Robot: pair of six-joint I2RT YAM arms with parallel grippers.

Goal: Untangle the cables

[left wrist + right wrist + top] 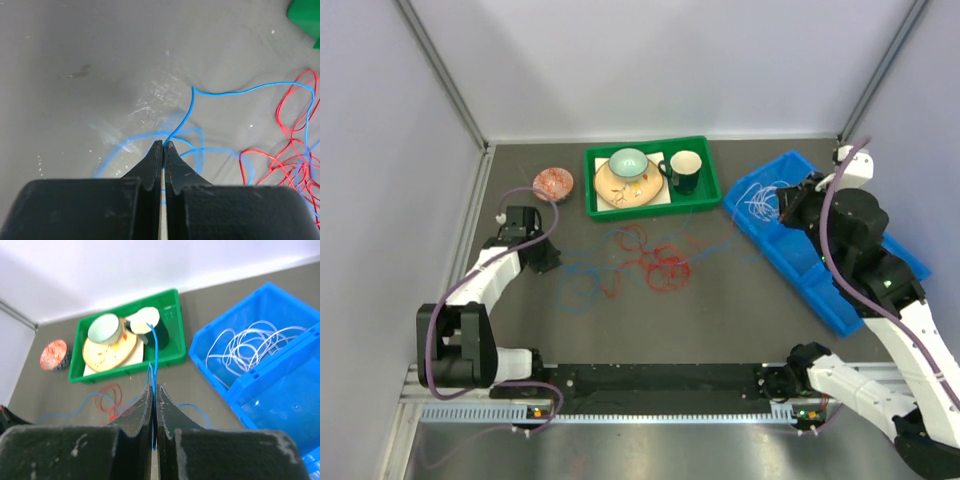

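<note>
The blue cable point(578, 290) lies in loose loops left of centre and runs right toward the blue bin. The red cable point(660, 265) is coiled at the middle, crossing the blue one. The white cable point(758, 197) lies bundled in the blue bin point(800, 265). My left gripper point(548, 258) is low at the left, shut on the blue cable point(225, 91), with the red cable point(285, 112) to its right. My right gripper point(782, 205) is raised near the bin's left end, shut on the blue cable point(154, 347). The white cable point(245, 345) and red cable point(107, 400) show in its view.
A green tray point(650, 212) at the back centre holds a plate, a pale bowl and a dark mug. A small red-patterned bowl point(552, 182) stands left of it. The blue bin point(280, 385) sits at the right. Grey walls close in the left, back and right.
</note>
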